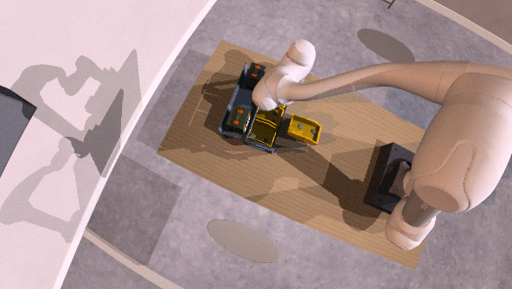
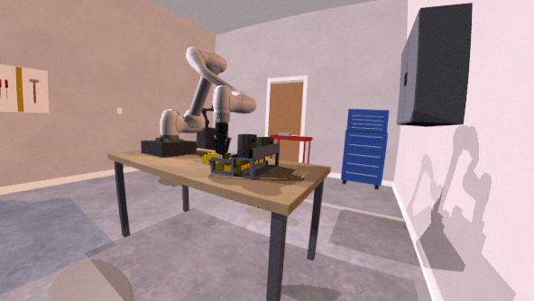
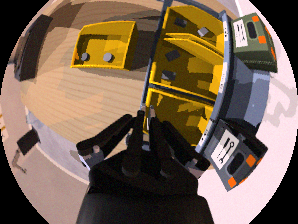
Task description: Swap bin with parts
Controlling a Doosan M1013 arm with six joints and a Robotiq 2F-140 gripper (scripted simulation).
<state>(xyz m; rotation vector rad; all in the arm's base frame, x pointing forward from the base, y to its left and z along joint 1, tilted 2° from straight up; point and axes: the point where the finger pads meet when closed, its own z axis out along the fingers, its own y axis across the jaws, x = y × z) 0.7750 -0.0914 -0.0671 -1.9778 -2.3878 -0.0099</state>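
The bin with the parts point(image 1: 306, 135) point(image 2: 208, 158) point(image 3: 97, 44), yellow and open-fronted, sits on the table beside the shelf; two round grey parts show in it. The empty open bin point(image 3: 176, 112) stands in the shelf, in the lower part of the wrist view. Beside it, other yellow bins point(image 3: 200, 70) point(image 1: 262, 131) hold grey parts. My gripper point(image 2: 222, 154) point(image 3: 146, 109) points down, its fingertips close together at the empty bin's front edge; it looks shut on that thin wall, though the contact is partly hidden. The arm hides the fingers in the top view.
The shelf's grey upper board point(image 1: 246, 97) point(image 3: 250, 92) lies over the backs of the bins. A green case point(image 1: 238, 119) point(image 3: 254, 42) and a dark grey case point(image 1: 256, 73) point(image 3: 235, 157) stand on it. The shelf's front lip point(image 3: 153, 54) runs along the bins' fronts.
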